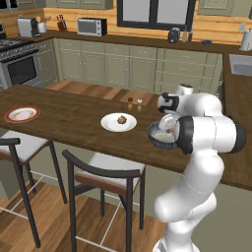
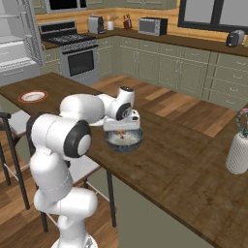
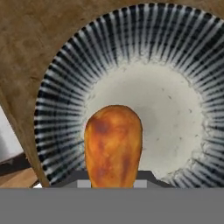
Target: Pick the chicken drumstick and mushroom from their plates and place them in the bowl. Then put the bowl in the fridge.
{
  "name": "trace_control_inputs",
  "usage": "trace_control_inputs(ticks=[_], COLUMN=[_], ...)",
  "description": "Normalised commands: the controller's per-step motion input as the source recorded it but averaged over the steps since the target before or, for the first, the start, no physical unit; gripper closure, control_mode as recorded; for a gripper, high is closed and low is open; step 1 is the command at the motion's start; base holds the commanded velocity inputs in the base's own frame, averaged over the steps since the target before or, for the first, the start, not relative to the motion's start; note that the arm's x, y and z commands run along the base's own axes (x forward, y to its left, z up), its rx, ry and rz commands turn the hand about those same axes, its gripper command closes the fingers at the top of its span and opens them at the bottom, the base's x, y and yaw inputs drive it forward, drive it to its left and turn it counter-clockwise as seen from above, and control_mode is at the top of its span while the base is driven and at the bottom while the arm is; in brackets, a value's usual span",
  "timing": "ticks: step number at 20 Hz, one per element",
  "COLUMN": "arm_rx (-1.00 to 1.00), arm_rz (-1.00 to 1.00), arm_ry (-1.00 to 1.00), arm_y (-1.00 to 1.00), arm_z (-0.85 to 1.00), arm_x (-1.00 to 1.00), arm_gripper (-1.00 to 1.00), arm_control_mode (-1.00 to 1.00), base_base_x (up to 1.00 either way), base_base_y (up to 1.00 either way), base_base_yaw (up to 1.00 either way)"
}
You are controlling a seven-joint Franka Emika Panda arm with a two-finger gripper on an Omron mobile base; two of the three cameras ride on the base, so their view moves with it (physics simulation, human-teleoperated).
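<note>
Fingers of the gripper are seen clamped on the chicken drumstick, which is held just above the inside of the bowl. In the hand view the drumstick rises from between the finger tips at the bottom edge, its long axis running straight away from the hand, with the thick rounded orange-brown end pointed down toward the pale speckled floor of the bowl; the bone end is hidden in the grip. In the right base view a small orange spot is made out below the hand, inside the bowl's rim, though the view is too coarse to tell whether the meat touches the bowl's floor.

The bowl is set on the near edge of the wooden counter, directly under the hand. Its dark striped wall and pale inside are seen in both base views, partly covered by the arm in the left base view.

To the left of the bowl, well clear of it, a plain white plate is laid on the counter with the mushroom sitting near its middle. Just beyond that plate two small shakers are stood side by side. Far to the left, a red-rimmed plate is laid near the counter's end. Two dark-framed stools are drawn up along the near side of the counter. At the upper left of the right base view, the fridge is shown with pale shelves.
</note>
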Motion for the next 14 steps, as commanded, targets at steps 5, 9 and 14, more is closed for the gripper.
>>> trace_control_inputs(ticks=[5,9,14], arm_rx=[0.00,0.00,0.00], arm_rz=[0.01,0.00,0.00], arm_ry=[0.01,0.01,0.00], arm_y=[0.00,0.00,0.00], arm_z=[-0.45,-0.33,-0.01], arm_x=[0.30,0.21,0.06], arm_gripper=[1.00,-1.00,-1.00], arm_control_mode=[-1.00,-1.00,-1.00], base_base_x=[0.00,0.00,0.00], base_base_y=[0.00,0.00,0.00], base_base_yaw=[0.00,0.00,0.00])
